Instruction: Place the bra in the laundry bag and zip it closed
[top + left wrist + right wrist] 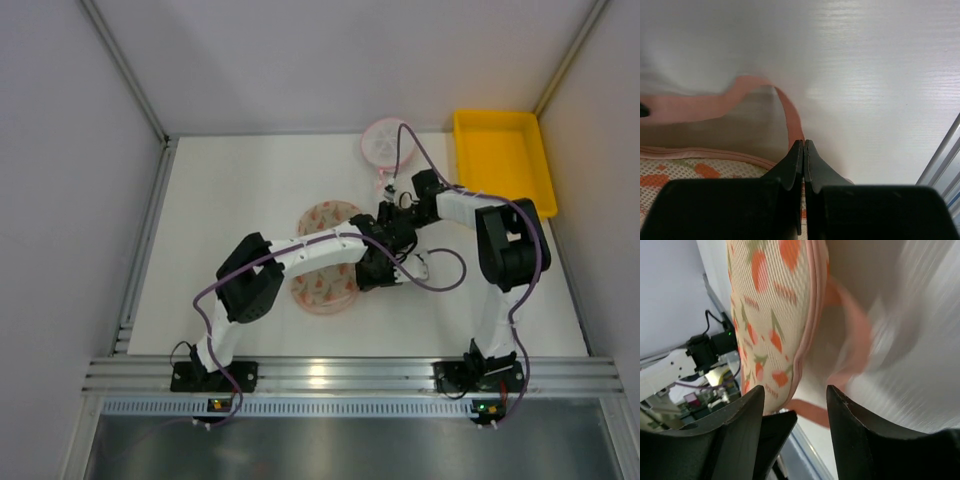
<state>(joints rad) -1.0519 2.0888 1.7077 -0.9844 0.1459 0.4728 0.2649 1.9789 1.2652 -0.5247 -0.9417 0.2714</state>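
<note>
The laundry bag (325, 290), cream mesh with orange-pink speckles and pink trim, lies mid-table as two round halves under my left forearm. It also shows in the left wrist view (670, 172) and the right wrist view (772, 310). My left gripper (385, 264) is at the bag's right edge. Its jaws are pressed together (804, 143) at the end of the bag's pink strap (787, 112). My right gripper (393, 217) is just beyond it, open (795, 389), with the pink strap (812, 412) between its fingers. The bra is hidden.
A small round white mesh disc with a pink rim (385, 141) lies at the back. A yellow tray (500, 156) stands at the back right. Purple cables loop round both arms. A metal rail (340, 375) runs along the near edge.
</note>
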